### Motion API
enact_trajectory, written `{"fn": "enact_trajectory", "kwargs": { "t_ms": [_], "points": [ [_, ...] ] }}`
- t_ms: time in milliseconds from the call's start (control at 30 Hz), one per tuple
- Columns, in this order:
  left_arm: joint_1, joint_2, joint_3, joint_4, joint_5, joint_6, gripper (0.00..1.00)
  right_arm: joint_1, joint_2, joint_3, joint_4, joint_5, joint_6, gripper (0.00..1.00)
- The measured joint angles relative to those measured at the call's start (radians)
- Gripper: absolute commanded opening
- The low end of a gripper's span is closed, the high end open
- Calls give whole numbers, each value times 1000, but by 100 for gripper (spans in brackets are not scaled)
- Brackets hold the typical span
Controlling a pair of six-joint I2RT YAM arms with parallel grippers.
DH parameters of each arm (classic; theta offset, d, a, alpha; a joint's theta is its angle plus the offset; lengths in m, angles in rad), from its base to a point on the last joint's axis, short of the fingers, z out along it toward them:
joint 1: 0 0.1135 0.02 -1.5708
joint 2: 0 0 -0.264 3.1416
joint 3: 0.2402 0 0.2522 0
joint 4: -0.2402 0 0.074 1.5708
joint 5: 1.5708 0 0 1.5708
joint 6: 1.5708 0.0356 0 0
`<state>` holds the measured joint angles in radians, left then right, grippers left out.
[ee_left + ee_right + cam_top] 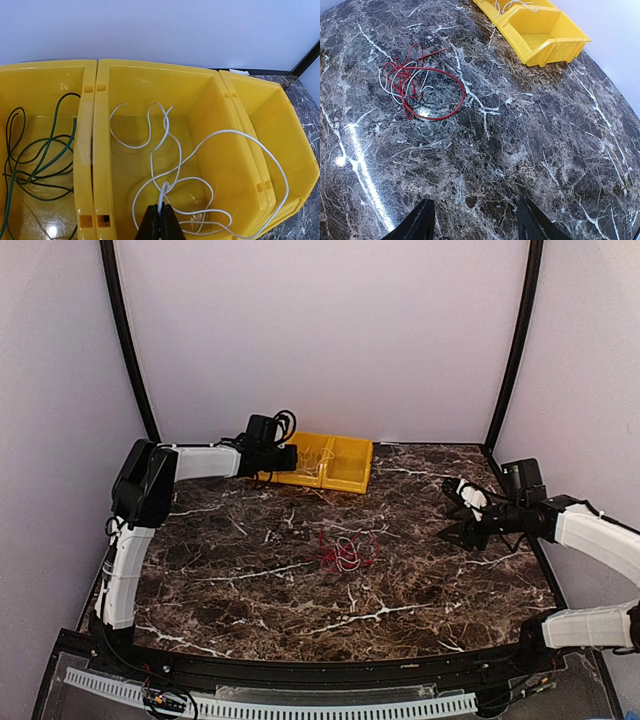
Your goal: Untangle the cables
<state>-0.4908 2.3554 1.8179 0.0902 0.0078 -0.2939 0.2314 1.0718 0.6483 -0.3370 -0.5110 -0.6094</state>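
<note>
Yellow bin [150, 70] first: your left gripper [159, 220] pinches a white cable [200, 150] inside it, and green cables [45, 155] lie in the next bin [45, 75]. Tangled red and white cables [415, 82] sit on the table [545, 150]. Your right gripper [475, 220] hangs open, holding nothing.

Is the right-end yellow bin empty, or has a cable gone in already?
Empty: the right wrist view shows the right-end yellow bin with a bare floor. The white cable sits in the middle bin next door.

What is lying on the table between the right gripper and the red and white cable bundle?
Nothing: only bare marble table lies between the open right gripper and the cable bundle, as the right wrist view shows.
</note>
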Motion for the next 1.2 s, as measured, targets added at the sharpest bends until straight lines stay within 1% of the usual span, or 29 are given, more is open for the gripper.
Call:
{"fn": "enact_trajectory", "kwargs": {
  "t_ms": [133,200,233,267,300,367,433,500,667,700,800,900,1033,1200],
  "points": [
    [0,7,31,-2,0,-11,1,0,8,0,0,1,0,58],
    [0,18,61,-2,0,-14,4,0,12,0,0,2,0,58],
    [0,27,83,-3,0,-15,11,0,13,0,0,3,-1,58],
    [0,40,110,-5,0,-16,15,0,13,0,0,4,-1,58],
    [0,53,137,-10,0,-16,22,0,13,0,0,6,-1,58],
    [0,73,180,-24,3,-21,30,0,13,0,0,8,-1,59],
    [0,79,200,-43,8,-25,36,0,13,0,0,11,-1,59],
    [0,80,209,-72,11,-27,39,0,13,0,0,12,-1,58],
    [0,69,189,-134,13,-15,41,0,13,0,0,12,-3,59],
    [0,53,163,-134,18,-6,41,0,13,0,0,12,-3,59],
    [0,-44,19,-135,43,34,41,0,13,0,0,12,-4,59],
    [0,-130,-69,-138,94,100,41,0,13,0,0,12,-4,59],
    [0,-167,-74,-138,172,199,42,0,13,0,0,12,-6,59],
    [0,-138,-23,-195,216,285,43,0,13,0,0,12,-7,59]
  ]
}}
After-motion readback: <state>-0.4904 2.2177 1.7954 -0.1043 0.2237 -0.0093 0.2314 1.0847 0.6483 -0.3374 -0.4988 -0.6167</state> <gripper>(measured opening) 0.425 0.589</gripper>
